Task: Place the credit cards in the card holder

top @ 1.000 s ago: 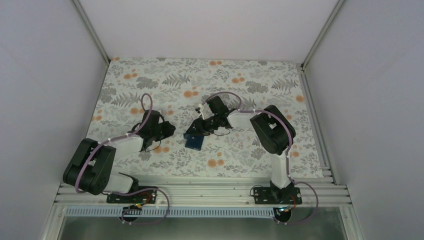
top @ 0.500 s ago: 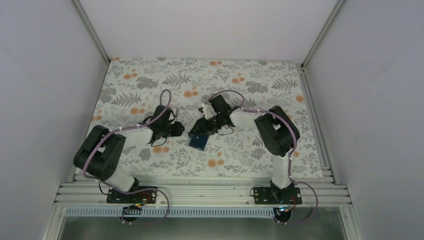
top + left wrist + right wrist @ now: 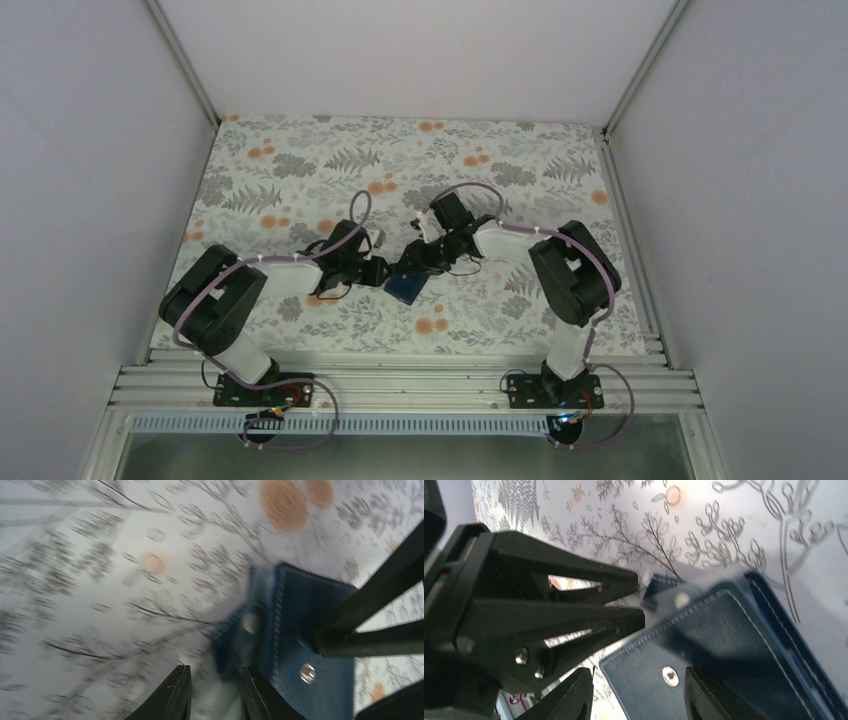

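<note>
The card holder (image 3: 405, 288), a dark navy-blue wallet with a metal snap, lies mid-table between both grippers. In the right wrist view the card holder (image 3: 704, 640) fills the lower right. My right gripper (image 3: 638, 670) stands open over its snap flap, one finger above the leather and the other just off its edge. My left gripper (image 3: 215, 669) is open a little, with only tablecloth in the gap, its right finger beside the blurred tab of the card holder (image 3: 305, 630). From above, my left gripper (image 3: 378, 272) and right gripper (image 3: 418, 268) nearly meet. No credit cards are in view.
A floral tablecloth (image 3: 300, 170) covers the whole table. White walls enclose it on three sides, and an aluminium rail (image 3: 400, 385) carries both arm bases at the near edge. My right gripper's black fingers (image 3: 370, 642) cross the right of the left wrist view.
My left arm has swung right and its gripper has reached the card holder's left edge, opening slightly. The right gripper and the card holder have shifted a little right.
</note>
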`<state>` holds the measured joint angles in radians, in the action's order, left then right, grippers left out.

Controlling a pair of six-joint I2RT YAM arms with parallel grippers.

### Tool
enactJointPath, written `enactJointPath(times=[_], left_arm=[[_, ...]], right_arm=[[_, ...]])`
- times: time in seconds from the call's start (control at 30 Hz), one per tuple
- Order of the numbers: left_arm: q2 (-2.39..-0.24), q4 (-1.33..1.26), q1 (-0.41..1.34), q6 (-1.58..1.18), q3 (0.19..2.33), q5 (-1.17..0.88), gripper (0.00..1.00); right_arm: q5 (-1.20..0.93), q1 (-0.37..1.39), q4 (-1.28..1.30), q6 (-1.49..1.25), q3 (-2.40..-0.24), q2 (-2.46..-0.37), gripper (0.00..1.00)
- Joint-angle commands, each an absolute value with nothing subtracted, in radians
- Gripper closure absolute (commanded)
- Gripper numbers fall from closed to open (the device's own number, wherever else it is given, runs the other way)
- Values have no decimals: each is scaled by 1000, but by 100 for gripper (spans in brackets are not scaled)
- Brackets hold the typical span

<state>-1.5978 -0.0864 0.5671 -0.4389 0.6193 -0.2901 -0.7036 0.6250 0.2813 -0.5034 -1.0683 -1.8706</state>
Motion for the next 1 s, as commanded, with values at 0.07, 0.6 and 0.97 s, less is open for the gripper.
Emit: enactJointPath(times=[0.07, 0.6, 0.97], left_arm=[[-1535, -38, 689, -553, 576, -238, 75], [-1605, -78, 971, -737, 738, -239, 77], [-1358, 371, 974, -674, 799, -17, 39]], right_arm=[[-614, 618, 333, -516, -968, -1741, 51], [-505, 618, 326, -579, -845, -1629, 50], [-504, 618, 387, -528, -905, -1612, 49]])
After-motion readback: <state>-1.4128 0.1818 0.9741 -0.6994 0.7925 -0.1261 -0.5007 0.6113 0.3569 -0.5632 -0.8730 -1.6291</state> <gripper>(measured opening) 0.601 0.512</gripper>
